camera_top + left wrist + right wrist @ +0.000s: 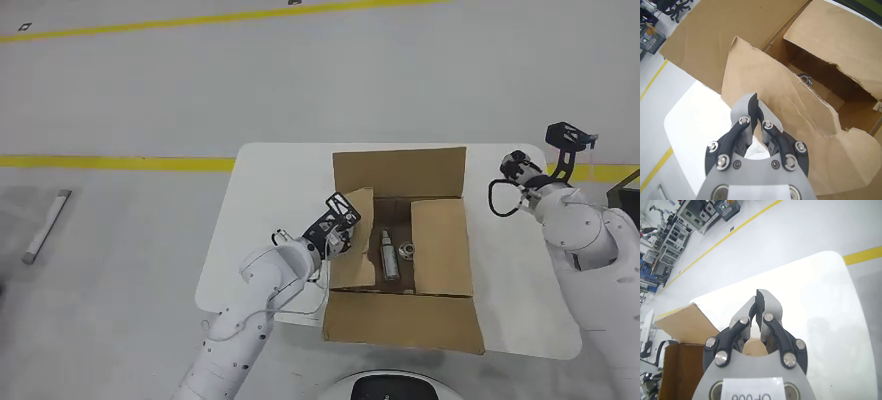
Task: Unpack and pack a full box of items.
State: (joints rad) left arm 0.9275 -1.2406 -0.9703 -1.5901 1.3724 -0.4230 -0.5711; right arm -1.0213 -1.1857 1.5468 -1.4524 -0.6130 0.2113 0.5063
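An open cardboard box (405,322) stands on the white table (270,200) with two flaps spread and two folded in. Inside lie a spray bottle (386,256) and a small metal ring part (406,248), the ring part (805,78) peeking over the torn edge of the left flap (783,106). My left gripper (340,215) is at the box's left side, shut (755,113) over that flap with nothing in it. My right gripper (572,135) hangs over the table's far right corner, shut (758,306) with nothing in it; the box (683,321) is to its left.
Bare table lies to the right of the box (520,290) and to its left (250,250). A grey bar (45,225) lies on the floor far left. A dark object (630,185) sits at the right edge, off the table.
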